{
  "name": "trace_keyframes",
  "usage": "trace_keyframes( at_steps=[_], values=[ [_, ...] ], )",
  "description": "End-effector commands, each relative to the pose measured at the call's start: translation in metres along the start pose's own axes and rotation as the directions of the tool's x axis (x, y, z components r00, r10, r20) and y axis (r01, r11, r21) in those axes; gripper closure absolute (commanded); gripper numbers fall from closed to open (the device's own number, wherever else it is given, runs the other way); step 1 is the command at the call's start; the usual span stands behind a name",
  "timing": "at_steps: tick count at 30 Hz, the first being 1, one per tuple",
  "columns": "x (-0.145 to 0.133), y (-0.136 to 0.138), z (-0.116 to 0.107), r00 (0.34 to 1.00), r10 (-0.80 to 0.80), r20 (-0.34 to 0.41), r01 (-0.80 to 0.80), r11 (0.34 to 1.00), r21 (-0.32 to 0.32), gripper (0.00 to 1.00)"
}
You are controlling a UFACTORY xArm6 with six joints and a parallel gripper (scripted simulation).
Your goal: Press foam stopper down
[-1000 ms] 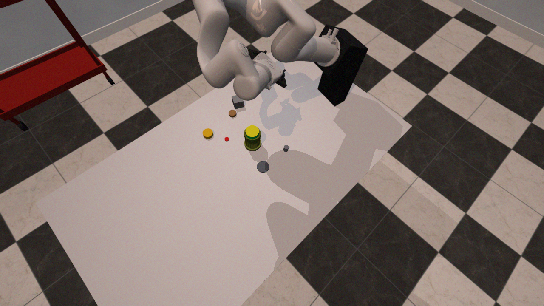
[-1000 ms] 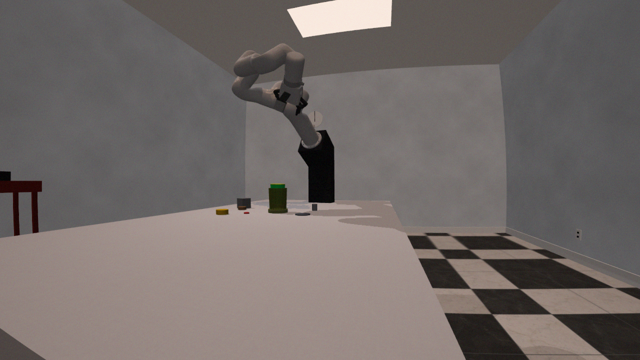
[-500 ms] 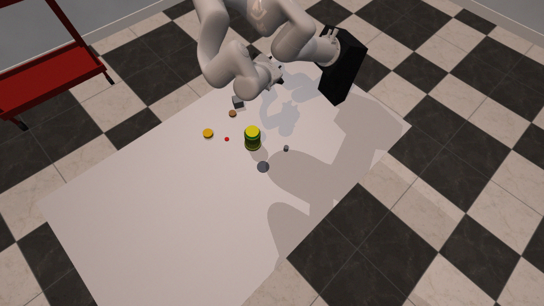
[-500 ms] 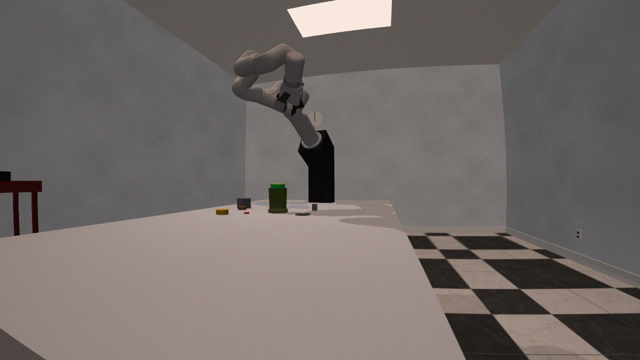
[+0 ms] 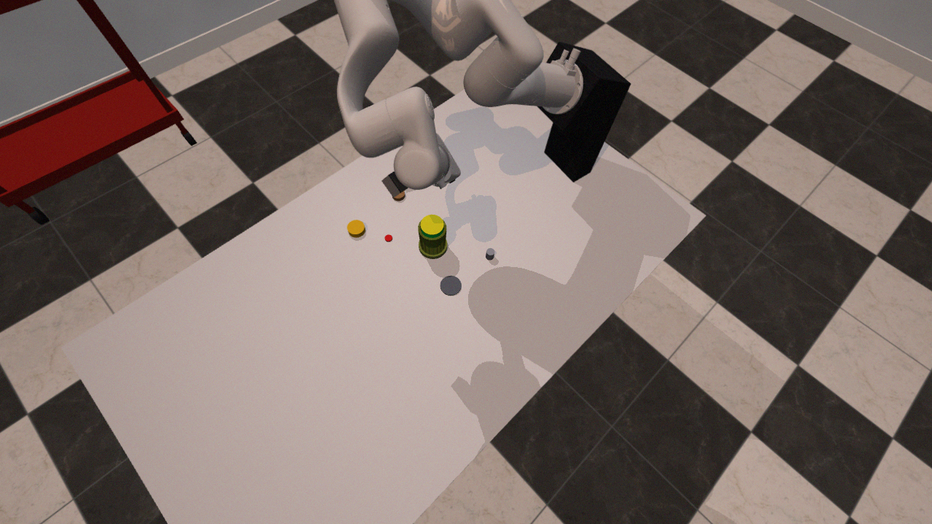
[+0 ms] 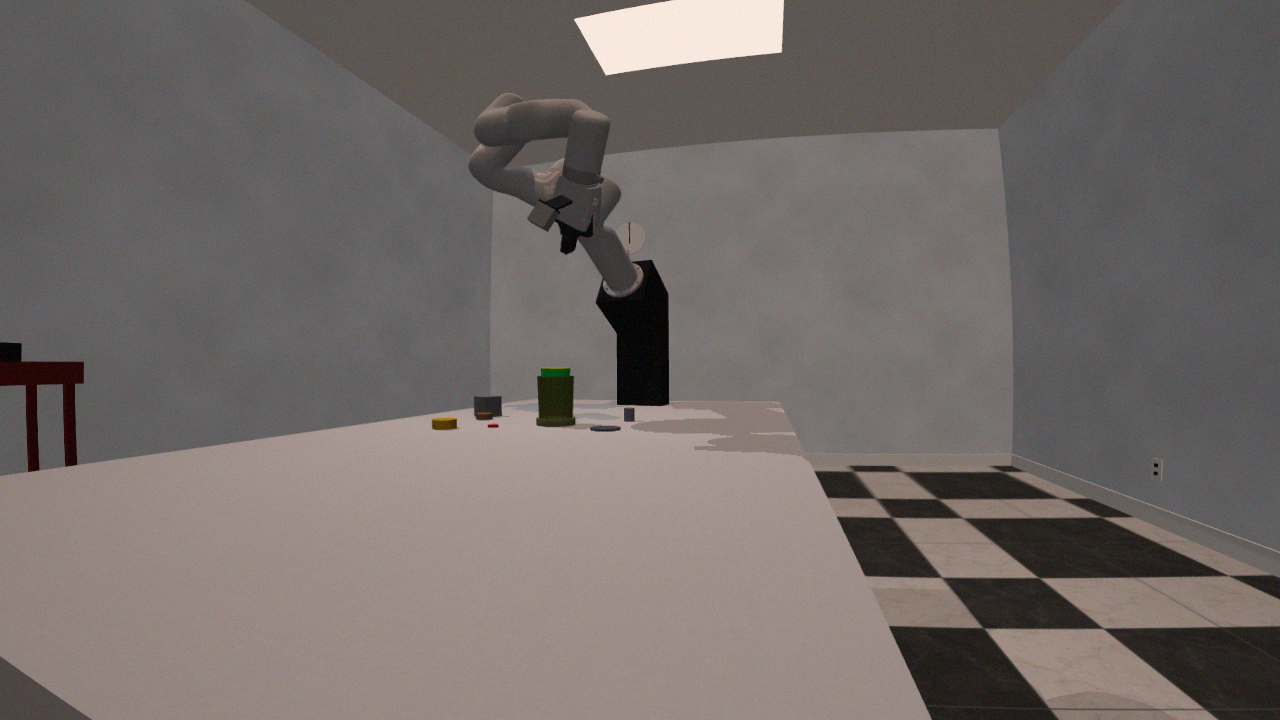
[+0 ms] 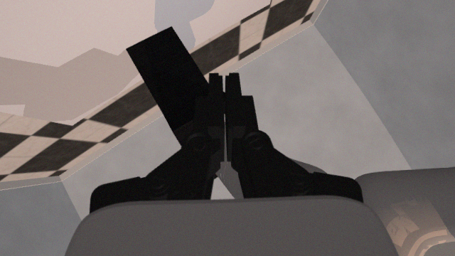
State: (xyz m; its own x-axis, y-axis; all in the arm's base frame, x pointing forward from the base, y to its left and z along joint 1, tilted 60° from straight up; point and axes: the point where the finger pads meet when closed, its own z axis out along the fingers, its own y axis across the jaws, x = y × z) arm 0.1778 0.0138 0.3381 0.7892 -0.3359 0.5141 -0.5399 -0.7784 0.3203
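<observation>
A dark green ribbed jar [image 5: 432, 242] stands upright on the white mat. Its stopper [image 5: 432, 225] looks yellow from above and sticks up above the rim as a green band in the side view [image 6: 554, 372]; the jar also shows in the side view [image 6: 555, 399]. My gripper [image 7: 223, 92] [image 6: 566, 241] is shut and empty, its two black fingers pressed together in the wrist view. It hangs high in the air above and behind the jar, tilted, far from the stopper. In the overhead view the arm hides the fingers.
On the mat lie a yellow disc [image 5: 355, 228], a small red dot [image 5: 388, 238], a dark grey disc [image 5: 450, 285], a small grey cylinder [image 5: 490, 253], and a grey block with a brown disc [image 5: 399, 195] under the arm. The black arm base [image 5: 586, 113] stands behind. A red cart [image 5: 71, 124] is at left.
</observation>
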Motion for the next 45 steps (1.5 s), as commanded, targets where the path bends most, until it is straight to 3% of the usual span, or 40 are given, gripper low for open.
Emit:
trace_keyframes(
  at_steps=[1,2,3,5,6,7,8,12,14,16,17,19,20,22,23,25,26,29,30,31,32,34,35,37,38,39,40,42,43,45],
  values=[
    [0.055,-0.020,0.008,0.987,0.071,-0.141,-0.067,0.997,0.034,1.00],
    [0.055,-0.020,0.008,0.987,0.071,-0.141,-0.067,0.997,0.034,1.00],
    [0.076,-0.024,0.007,0.974,0.088,-0.207,-0.081,0.996,0.044,1.00],
    [0.076,-0.024,0.007,0.974,0.088,-0.207,-0.081,0.996,0.044,1.00],
    [0.097,-0.028,0.005,0.956,0.100,-0.276,-0.088,0.995,0.053,1.00],
    [0.097,-0.028,0.005,0.956,0.100,-0.276,-0.088,0.995,0.053,1.00],
    [0.119,-0.031,0.002,0.932,0.104,-0.347,-0.089,0.994,0.059,1.00],
    [0.119,-0.031,0.002,0.932,0.104,-0.347,-0.089,0.994,0.059,1.00],
    [0.161,-0.036,-0.007,0.867,0.088,-0.491,-0.068,0.996,0.058,1.00],
    [0.161,-0.036,-0.007,0.867,0.088,-0.491,-0.068,0.996,0.058,1.00],
    [0.180,-0.039,-0.012,0.826,0.065,-0.559,-0.047,0.998,0.048,1.00],
    [0.180,-0.039,-0.012,0.826,0.065,-0.559,-0.047,0.998,0.048,1.00],
    [0.197,-0.042,-0.018,0.781,0.034,-0.624,-0.018,0.999,0.031,1.00],
    [0.197,-0.042,-0.018,0.781,0.034,-0.624,-0.018,0.999,0.031,1.00],
    [0.213,-0.046,-0.023,0.731,-0.007,-0.682,0.017,1.000,0.007,1.00],
    [0.213,-0.046,-0.023,0.731,-0.007,-0.682,0.017,1.000,0.007,1.00],
    [0.226,-0.051,-0.028,0.678,-0.057,-0.733,0.057,0.998,-0.025,1.00],
    [0.226,-0.051,-0.028,0.678,-0.057,-0.733,0.057,0.998,-0.025,1.00],
    [0.237,-0.057,-0.032,0.621,-0.113,-0.775,0.102,0.993,-0.064,1.00],
    [0.237,-0.057,-0.032,0.621,-0.113,-0.775,0.102,0.993,-0.064,1.00],
    [0.246,-0.064,-0.035,0.563,-0.176,-0.807,0.150,0.983,-0.110,1.00],
    [0.246,-0.064,-0.035,0.563,-0.176,-0.807,0.150,0.983,-0.110,1.00],
    [0.253,-0.071,-0.036,0.503,-0.243,-0.829,0.201,0.966,-0.161,1.00],
    [0.253,-0.071,-0.036,0.503,-0.243,-0.829,0.201,0.966,-0.161,1.00],
    [0.257,-0.079,-0.034,0.443,-0.311,-0.841,0.253,0.943,-0.216,1.00],
    [0.257,-0.079,-0.034,0.443,-0.311,-0.841,0.253,0.943,-0.216,1.00],
    [0.258,-0.088,-0.031,0.383,-0.380,-0.842,0.306,0.912,-0.273,1.00],
    [0.258,-0.088,-0.031,0.383,-0.380,-0.842,0.306,0.912,-0.273,1.00],
    [0.258,-0.096,-0.025,0.323,-0.447,-0.834,0.358,0.874,-0.330,1.00],
    [0.258,-0.096,-0.025,0.323,-0.447,-0.834,0.358,0.874,-0.330,1.00]
  ],
)
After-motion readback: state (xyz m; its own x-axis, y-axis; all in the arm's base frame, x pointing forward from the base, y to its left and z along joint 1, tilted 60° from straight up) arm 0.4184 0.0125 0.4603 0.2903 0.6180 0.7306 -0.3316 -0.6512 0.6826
